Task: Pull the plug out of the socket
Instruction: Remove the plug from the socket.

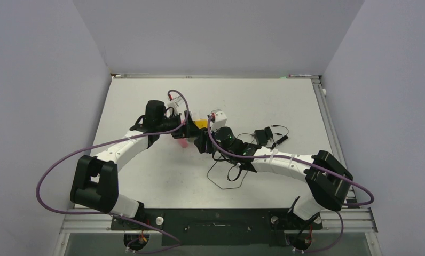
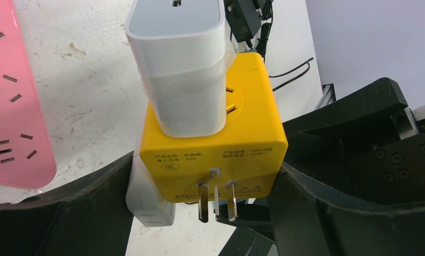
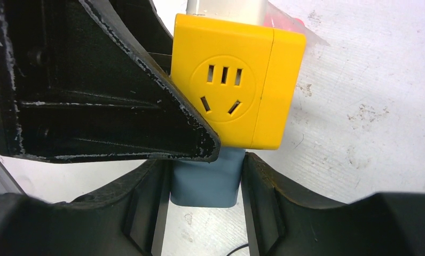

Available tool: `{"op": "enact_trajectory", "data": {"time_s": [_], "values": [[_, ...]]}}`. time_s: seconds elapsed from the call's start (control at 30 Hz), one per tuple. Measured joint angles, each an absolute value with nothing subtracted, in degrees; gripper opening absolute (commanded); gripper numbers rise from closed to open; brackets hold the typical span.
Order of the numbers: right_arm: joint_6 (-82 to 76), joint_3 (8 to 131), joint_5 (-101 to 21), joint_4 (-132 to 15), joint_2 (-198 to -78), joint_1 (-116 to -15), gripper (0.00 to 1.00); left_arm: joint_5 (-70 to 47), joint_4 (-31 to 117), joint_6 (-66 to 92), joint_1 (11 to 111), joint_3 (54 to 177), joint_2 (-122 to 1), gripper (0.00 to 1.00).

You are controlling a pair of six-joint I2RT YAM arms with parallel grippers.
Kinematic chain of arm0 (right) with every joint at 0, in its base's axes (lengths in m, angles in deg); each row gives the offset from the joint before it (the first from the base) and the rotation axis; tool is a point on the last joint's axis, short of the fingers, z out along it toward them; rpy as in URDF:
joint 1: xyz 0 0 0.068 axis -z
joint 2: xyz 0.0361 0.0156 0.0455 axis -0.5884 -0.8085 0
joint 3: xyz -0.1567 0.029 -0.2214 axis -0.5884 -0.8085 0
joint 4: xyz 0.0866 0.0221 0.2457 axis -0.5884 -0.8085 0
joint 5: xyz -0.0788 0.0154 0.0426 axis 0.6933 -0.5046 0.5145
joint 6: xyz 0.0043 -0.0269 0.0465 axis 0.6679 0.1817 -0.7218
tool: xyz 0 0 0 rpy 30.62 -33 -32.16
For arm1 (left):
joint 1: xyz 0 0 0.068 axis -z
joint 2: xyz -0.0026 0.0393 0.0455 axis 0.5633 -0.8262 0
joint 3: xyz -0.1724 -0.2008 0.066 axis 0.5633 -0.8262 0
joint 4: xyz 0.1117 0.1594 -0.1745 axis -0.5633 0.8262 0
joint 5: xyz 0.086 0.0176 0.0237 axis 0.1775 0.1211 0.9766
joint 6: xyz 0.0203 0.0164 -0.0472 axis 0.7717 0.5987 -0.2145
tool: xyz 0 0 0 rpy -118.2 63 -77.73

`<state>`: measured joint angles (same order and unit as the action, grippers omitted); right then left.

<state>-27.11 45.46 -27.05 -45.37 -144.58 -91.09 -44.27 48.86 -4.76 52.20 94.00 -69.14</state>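
At mid-counter, the left tool clamps the yellow socket cube by two opposite sides. The right tool, its jaws narrow, grips a pale plug seated in a cube face turned away from the right wrist camera. Only the plug's end shows, the rest masked by the cube and the black fingers. A white charger plug stands in another face, its top cut off by the frame. A white block low on the cube's left in the left wrist view is half hidden, and whether it is the gripped plug cannot be told. From overhead the two wrists cover most of the cube, so any contact with the counter cannot be made out. A pink power strip lies just left of the cube, cropped at the frame edge. A black adapter lies to the right, near the right arm. The group sits well in from the counter's left, right and far edges, where grey walls rise.
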Motion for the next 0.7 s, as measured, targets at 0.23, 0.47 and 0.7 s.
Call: {"op": "enact_trajectory", "data": {"time_s": [0.23, 0.47, 0.7], "values": [[-25.9, 45.5, -26.9, -45.4, -144.6, -91.1, 0.05, -44.4, 49.1, -4.8, 52.2, 94.0, -69.2, 0.0], [-30.4, 45.5, -23.6, -45.4, -144.6, -91.9, 0.05, -44.2, 47.9, -5.7, 52.2, 94.0, -69.2, 0.0], [-35.1, 48.5, -17.3, -48.4, -146.7, -94.2, 0.05, -43.6, 47.5, -6.3, 52.2, 93.9, -69.2, 0.0]]}}
